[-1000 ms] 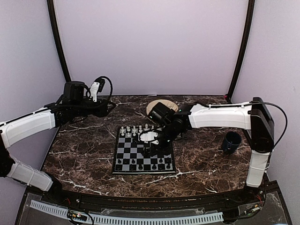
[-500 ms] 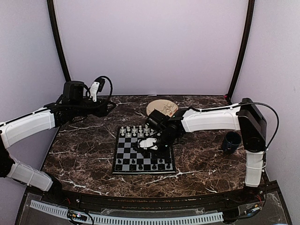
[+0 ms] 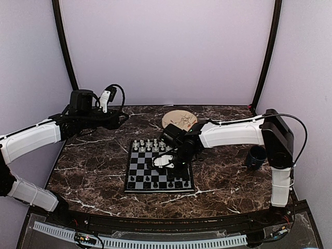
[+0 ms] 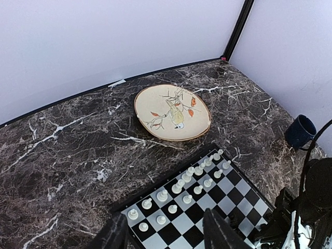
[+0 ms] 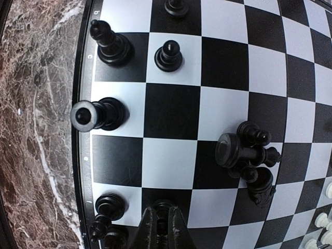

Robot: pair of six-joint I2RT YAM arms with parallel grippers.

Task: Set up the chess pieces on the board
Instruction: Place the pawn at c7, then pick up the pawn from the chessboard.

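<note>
The board [image 3: 138,169] lies mid-table, with white chess pieces [image 3: 148,144] in two rows along its far edge and black ones [image 3: 155,182] along its near edge. My right gripper [image 3: 175,166] is low over the board's right half. In the right wrist view it [image 5: 162,224] is shut on a small black chess piece [image 5: 163,206] standing on a dark square. A few black pieces [image 5: 245,157] lie tipped in a heap further in on the board [image 5: 174,111]. My left gripper [image 4: 165,236] hangs open and empty, high above the table's back left, looking down on the white rows [image 4: 187,184].
A round beige plate [image 3: 179,119] with a bird pattern sits behind the board. A dark blue mug [image 3: 256,156] stands at the right by the right arm's base. Upright black pieces [image 5: 101,114] line the board's edge beside the marble table [image 5: 36,129].
The right arm has lowered over the board, carrying its gripper down to the black pieces. The left arm has stayed still.
</note>
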